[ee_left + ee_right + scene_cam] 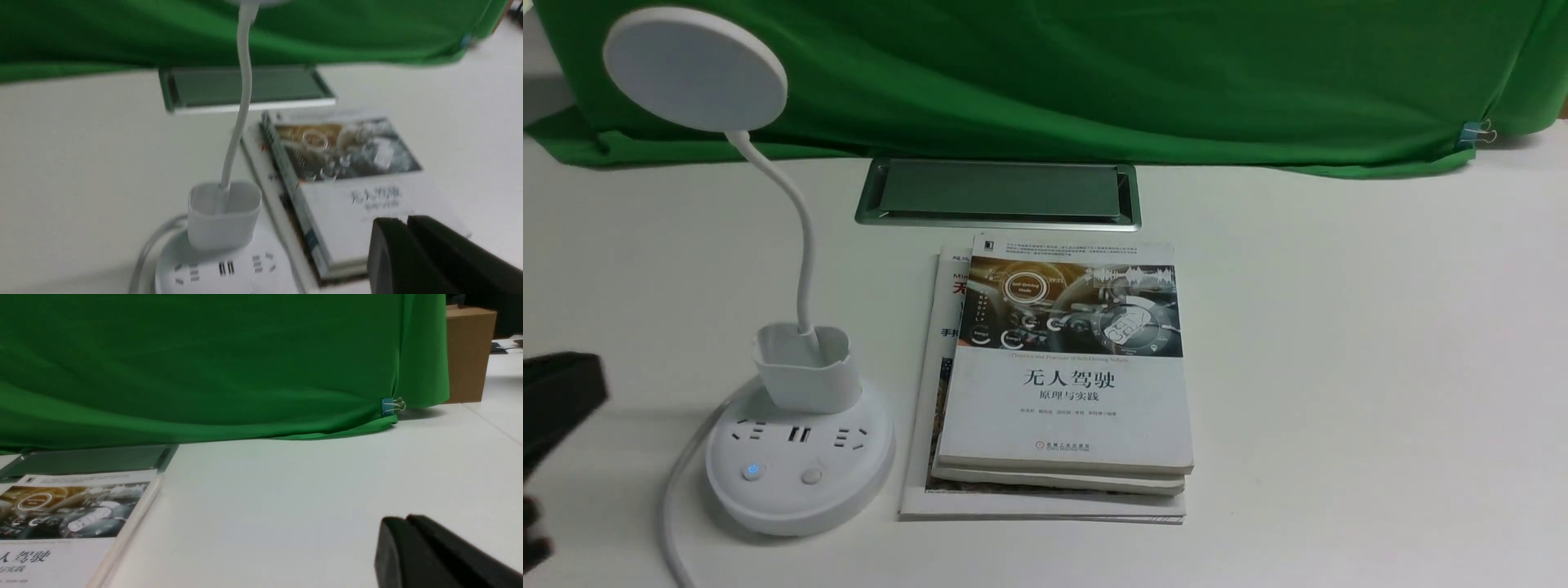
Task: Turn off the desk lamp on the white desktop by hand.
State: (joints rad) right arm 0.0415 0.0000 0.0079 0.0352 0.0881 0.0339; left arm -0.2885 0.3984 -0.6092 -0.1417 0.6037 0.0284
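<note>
Front view: lamp [800, 469] upright on white desktop [1339, 367], left of books [1066, 408]. One button [754, 471] glows blue; whether the head is lit, cannot tell. Press apparently still to do.

Left wrist view: left gripper [402, 224], fingers together, off the lamp.

Right wrist view: right gripper [402, 522], fingers together, lamp out of frame.

The left tool [560, 400] is running off the front view's left edge, its visible part blurring. The left wrist view is cutting away most of the lamp's round head [259, 2] and the near part of its base [224, 273], buttons included; motion is smearing the book titles [376, 196]. The right wrist view is cropping the top book [61, 522] and blurring the right tool [425, 551].
</note>
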